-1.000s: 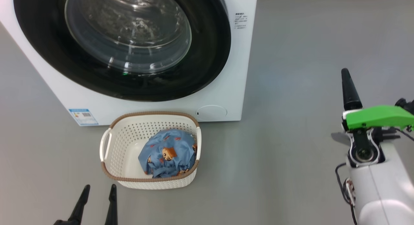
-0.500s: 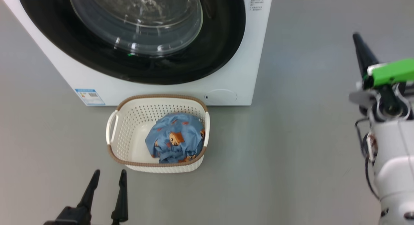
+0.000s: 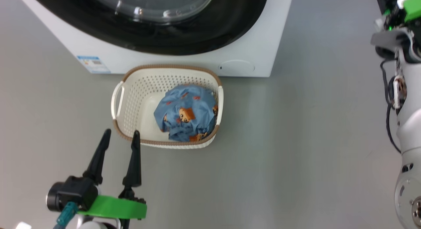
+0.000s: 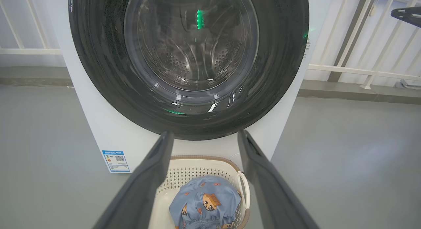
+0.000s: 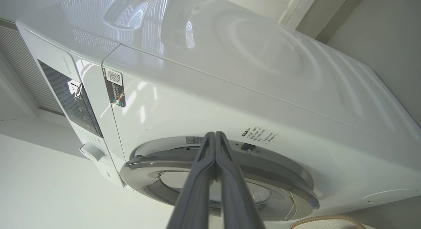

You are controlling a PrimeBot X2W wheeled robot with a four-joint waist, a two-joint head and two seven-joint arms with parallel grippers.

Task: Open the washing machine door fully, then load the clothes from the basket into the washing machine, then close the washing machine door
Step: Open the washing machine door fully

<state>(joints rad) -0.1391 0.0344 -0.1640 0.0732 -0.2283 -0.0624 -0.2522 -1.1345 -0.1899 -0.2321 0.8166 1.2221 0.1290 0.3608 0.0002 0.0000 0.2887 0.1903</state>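
The machine [image 3: 263, 41] is stood on the floor [image 3: 296, 140] at the far side, with the door [image 3: 204, 38] set in its front. Low on that front, a sticker [image 3: 93, 63] is placed left and a cap [image 3: 236, 66] right. The basket [image 3: 131, 100] is set on the floor just before the machine. The clothes [image 3: 187, 114] are piled in its right half. The left gripper [image 3: 121, 132] is held at the basket's near left corner. The right gripper [image 5: 214, 134] is pointed at the door's rim.
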